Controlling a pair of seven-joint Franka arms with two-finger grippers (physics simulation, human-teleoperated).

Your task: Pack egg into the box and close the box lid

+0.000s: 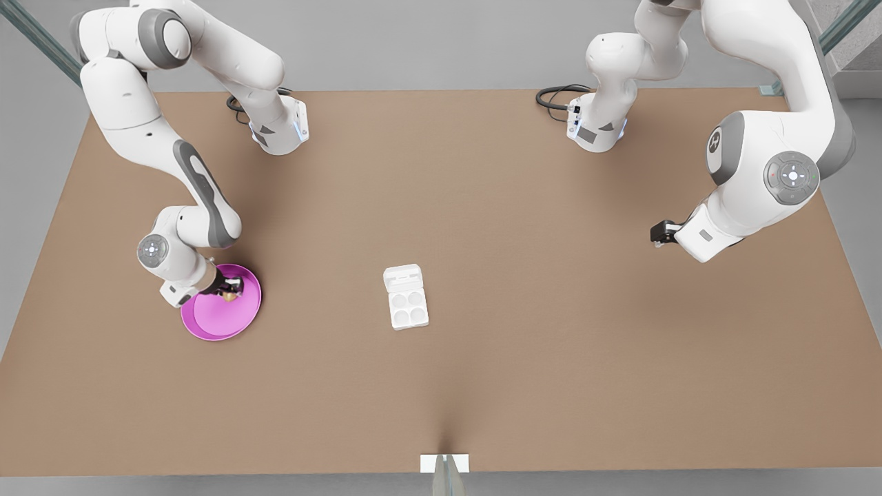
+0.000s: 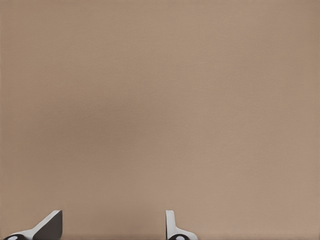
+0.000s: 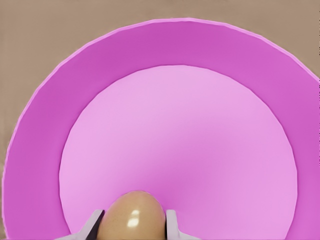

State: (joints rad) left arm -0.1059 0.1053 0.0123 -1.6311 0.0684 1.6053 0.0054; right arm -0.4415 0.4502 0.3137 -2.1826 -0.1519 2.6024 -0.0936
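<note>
1. The right gripper [image 1: 233, 288] sits at the lower left of the front view, over the pink plate [image 1: 207, 324]. Its fingers [image 3: 172, 225] press against both sides of the egg [image 1: 229, 296], so it is grasping the egg.
2. In the right wrist view the egg [image 3: 134, 216] is a glossy tan-brown oval, sitting between the two fingertips with the plate's pale inner floor behind it and the darker pink rim [image 3: 45, 115] curving around.
3. The plate lies on the brown table [image 1: 551, 310] at the front view's left, well apart from the box.
4. The box [image 1: 408, 308] stands near the middle of the front view – a small white carton with four round cups, all of them bare.
5. The box lid [image 1: 402, 277] is swung open and lies flat on the table, joined to the carton's edge that faces the upper part of the frame; a raised rectangular tab shows on it.
6. The left gripper [image 1: 658, 233] hangs at the right of the front view, well apart from the box, and this arm waits. In the left wrist view its two fingertips [image 2: 50, 225] stand spread apart over bare table – released, nothing between them.
7. Black cables [image 1: 555, 96] loop on the table beside the arm base in the upper right of the front view.
</note>
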